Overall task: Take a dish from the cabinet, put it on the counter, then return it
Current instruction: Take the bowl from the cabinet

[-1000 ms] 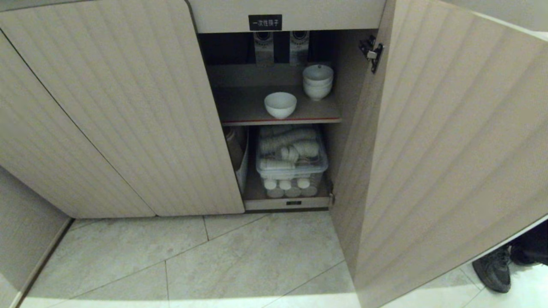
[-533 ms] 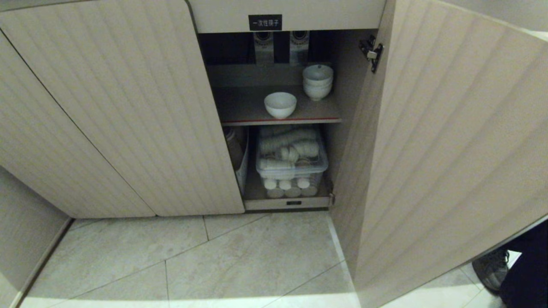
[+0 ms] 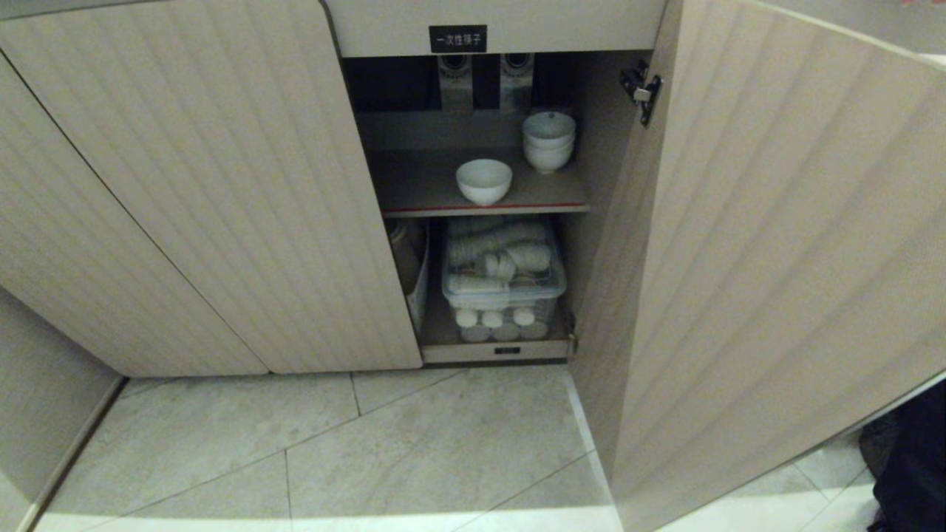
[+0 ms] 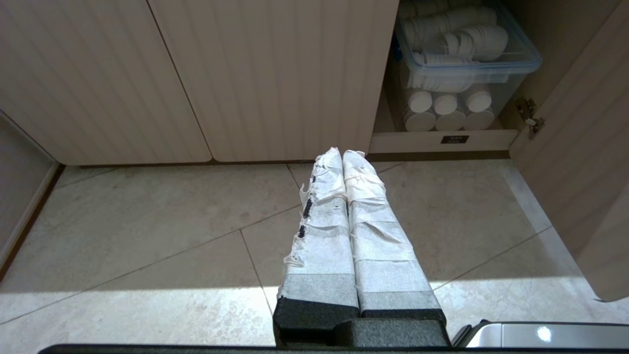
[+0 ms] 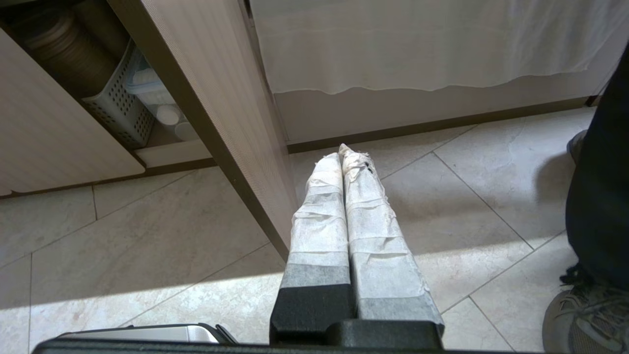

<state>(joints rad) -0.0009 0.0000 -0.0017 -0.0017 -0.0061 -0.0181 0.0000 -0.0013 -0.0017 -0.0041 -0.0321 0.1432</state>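
Head view: the cabinet [image 3: 510, 199] stands open, its right door [image 3: 776, 258] swung wide. The dish [image 3: 484, 180] sits alone near the front of the red-edged shelf [image 3: 443, 188], upright and untouched; a stack of similar bowls [image 3: 548, 140] stands behind it to the right, apart from it. Below, a clear lidded tub [image 3: 504, 284] holds rolls of white disposable cups (some lying on top, some end-on underneath). Neither arm shows here. The tabletop is out of view.

Left wrist view: the left pincer [image 4: 342, 156] is clenched on nothing, hanging low over the floor tiles [image 4: 147, 231] before the closed door, the same tub [image 4: 467, 69] beyond.

Right wrist view: the right pincer [image 5: 341, 156] is likewise clenched and empty, beside the open door's edge [image 5: 221, 128]. A perforated basket [image 5: 118, 110] sits inside the cabinet. A person's dark trouser leg and shoe [image 5: 585, 314] stand close.

Judgement: the fetching step has not begun. Next, one arm must rise to shelf height, release its pincer and reach in for the lone dish, clear of the stack.
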